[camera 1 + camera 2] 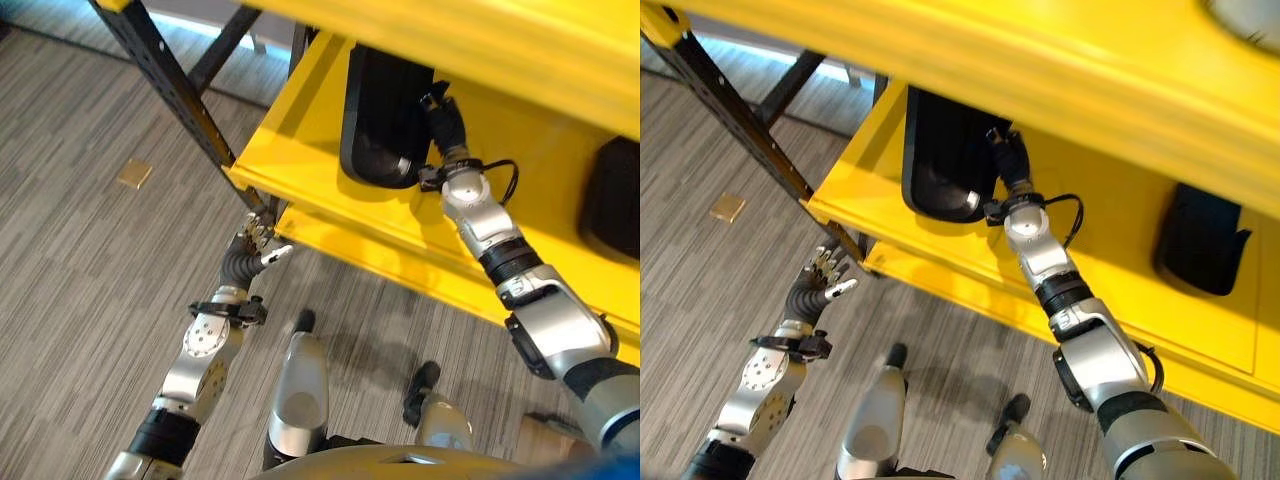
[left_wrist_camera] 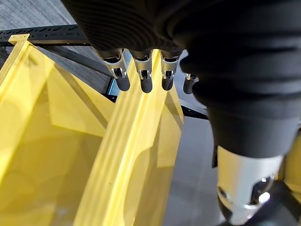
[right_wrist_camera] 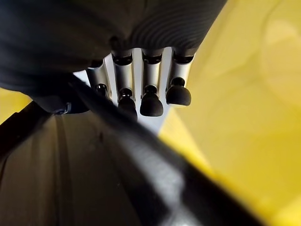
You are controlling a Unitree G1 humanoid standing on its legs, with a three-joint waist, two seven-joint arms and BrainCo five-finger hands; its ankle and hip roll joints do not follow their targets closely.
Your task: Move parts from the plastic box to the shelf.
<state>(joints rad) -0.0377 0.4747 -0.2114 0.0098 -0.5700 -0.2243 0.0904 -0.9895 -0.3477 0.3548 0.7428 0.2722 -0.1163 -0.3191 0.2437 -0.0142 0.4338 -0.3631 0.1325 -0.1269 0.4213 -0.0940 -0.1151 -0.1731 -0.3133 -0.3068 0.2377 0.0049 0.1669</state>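
Note:
A large black moulded part (image 1: pixel 385 120) lies on the yellow shelf (image 1: pixel 300 150), near its left end. My right hand (image 1: pixel 443 120) reaches in over the part's right edge. Up close, its fingers (image 3: pixel 151 101) curl over the black rim (image 3: pixel 94 179) and grip it. A second black part (image 1: pixel 612 198) rests further right on the same shelf. My left hand (image 1: pixel 255 245) hangs below the shelf's left corner with relaxed fingers (image 2: pixel 143 77), holding nothing.
A black perforated upright (image 1: pixel 170 85) and a diagonal brace carry the shelf at its left end. Another yellow shelf level (image 1: pixel 1040 60) overhangs from above. A small tan square (image 1: pixel 134 173) lies on the grey striped carpet to the left.

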